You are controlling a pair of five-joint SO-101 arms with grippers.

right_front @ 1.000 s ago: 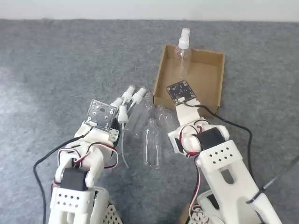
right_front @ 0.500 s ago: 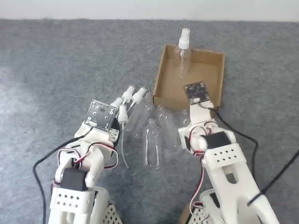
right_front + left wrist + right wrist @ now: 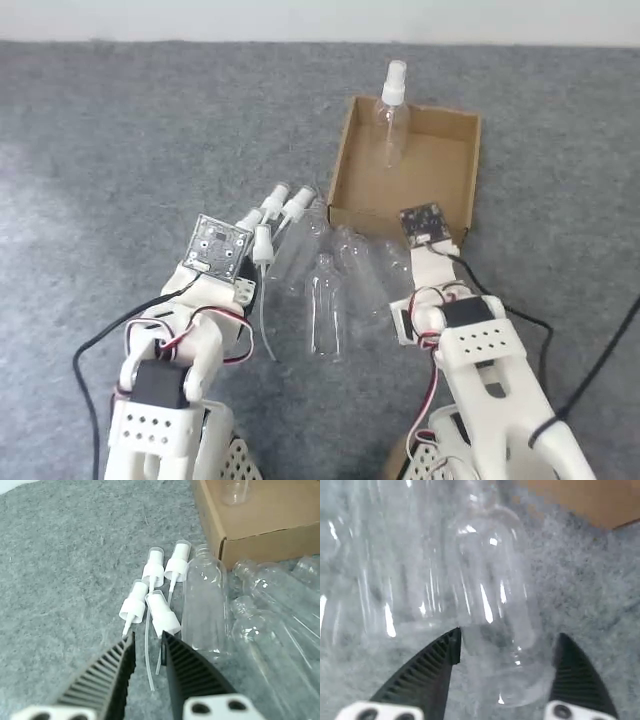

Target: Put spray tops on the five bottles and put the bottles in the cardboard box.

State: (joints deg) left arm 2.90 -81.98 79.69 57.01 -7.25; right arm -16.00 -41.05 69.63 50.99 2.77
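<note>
Grey carpet is covering the table. The cardboard box is holding one capped bottle at its far wall. Four uncapped bottles are lying side by side just in front of the box, with four spray tops lying beside them. The left gripper is hovering near the tops, fingers narrowly parted and gripping nothing. The right gripper is spread wide, straddling the base of the rightmost bottle.
</note>
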